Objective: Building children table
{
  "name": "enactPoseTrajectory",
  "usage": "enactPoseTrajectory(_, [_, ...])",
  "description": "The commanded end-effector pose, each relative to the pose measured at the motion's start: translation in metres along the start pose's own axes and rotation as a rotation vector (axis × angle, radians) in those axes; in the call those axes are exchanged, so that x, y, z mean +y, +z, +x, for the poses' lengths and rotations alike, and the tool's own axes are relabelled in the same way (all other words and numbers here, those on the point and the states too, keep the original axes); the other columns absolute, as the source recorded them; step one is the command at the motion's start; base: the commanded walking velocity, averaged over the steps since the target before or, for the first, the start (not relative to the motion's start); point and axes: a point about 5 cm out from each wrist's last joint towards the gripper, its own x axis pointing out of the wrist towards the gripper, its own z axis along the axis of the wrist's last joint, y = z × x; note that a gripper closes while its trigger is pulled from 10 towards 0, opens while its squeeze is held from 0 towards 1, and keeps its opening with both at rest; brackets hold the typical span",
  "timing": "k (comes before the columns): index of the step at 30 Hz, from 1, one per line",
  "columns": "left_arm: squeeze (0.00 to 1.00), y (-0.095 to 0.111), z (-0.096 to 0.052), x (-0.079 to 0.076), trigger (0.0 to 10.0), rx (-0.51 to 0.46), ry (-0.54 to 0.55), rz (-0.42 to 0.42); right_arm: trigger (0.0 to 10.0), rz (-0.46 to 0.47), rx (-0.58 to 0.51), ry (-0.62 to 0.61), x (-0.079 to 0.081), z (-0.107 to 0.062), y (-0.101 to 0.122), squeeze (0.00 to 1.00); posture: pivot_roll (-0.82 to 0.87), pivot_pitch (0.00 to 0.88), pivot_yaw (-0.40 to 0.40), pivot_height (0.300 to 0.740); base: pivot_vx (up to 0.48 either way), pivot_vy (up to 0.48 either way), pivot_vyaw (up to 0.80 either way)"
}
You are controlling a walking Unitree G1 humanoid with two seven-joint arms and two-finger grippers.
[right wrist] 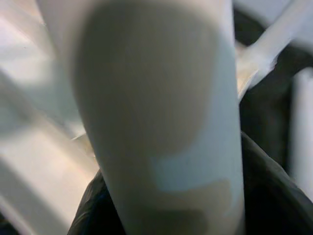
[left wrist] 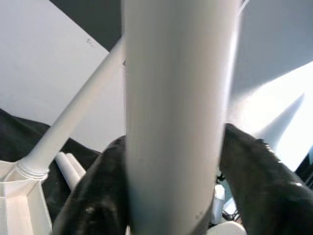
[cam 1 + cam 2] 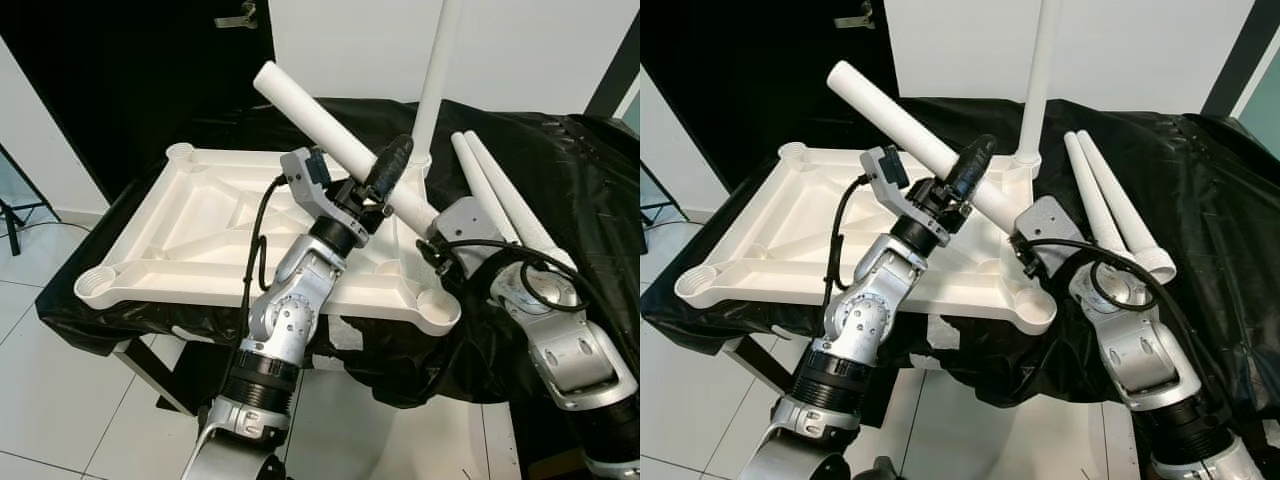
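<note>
Left gripper (image 3: 388, 172) and right gripper (image 3: 432, 222) both clamp tilted leg (image 3: 335, 135) above tabletop (image 3: 200, 215) near its right edge.

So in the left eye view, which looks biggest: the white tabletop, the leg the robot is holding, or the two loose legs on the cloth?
1. Upside-down tabletop, clearly the largest.
2. Held leg, gripped by the left gripper and the right gripper.
3. Loose legs, lying side by side.

The held and loose legs look alike in size; their order is unsure.
</note>
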Motion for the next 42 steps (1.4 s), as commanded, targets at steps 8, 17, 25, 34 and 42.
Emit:
enactPoseTrajectory(8, [0.00, 0.004, 0.011, -0.022, 10.0, -0.039, -0.191, -0.042, 0.0, -0.043, -0.024, -0.263, -0.024, 0.009, -0.006, 0.00, 0.11, 0.000, 0.022, 0.740, 0.000, 0.000, 0.00])
enactPoseTrajectory(17, [0.00, 0.003, 0.011, -0.023, 10.0, -0.032, -0.196, -0.045, 0.0, -0.361, -0.141, -0.530, -0.017, 0.003, 0.006, 0.00, 0.12, 0.000, 0.024, 0.740, 0.000, 0.000, 0.00])
enactPoseTrajectory(25, [0.00, 0.003, 0.011, -0.022, 8.9, -0.027, -0.205, -0.041, 0.0, -0.401, -0.184, -0.540, -0.003, 0.011, 0.007, 0.00, 0.12, 0.000, 0.025, 0.740, 0.000, 0.000, 0.00])
enactPoseTrajectory(34, [0.00, 0.003, 0.008, -0.023, 0.0, -0.033, -0.226, -0.039, 10.0, -0.388, -0.208, -0.576, -0.007, 0.011, 0.010, 0.00, 0.12, 0.000, 0.025, 0.740, 0.000, 0.000, 0.00])
enactPoseTrajectory(42, [0.00, 0.002, 0.007, -0.025, 0.0, -0.040, -0.239, -0.044, 10.0, -0.341, -0.206, -0.584, -0.011, 0.011, 0.013, 0.00, 0.12, 0.000, 0.020, 0.740, 0.000, 0.000, 0.00])
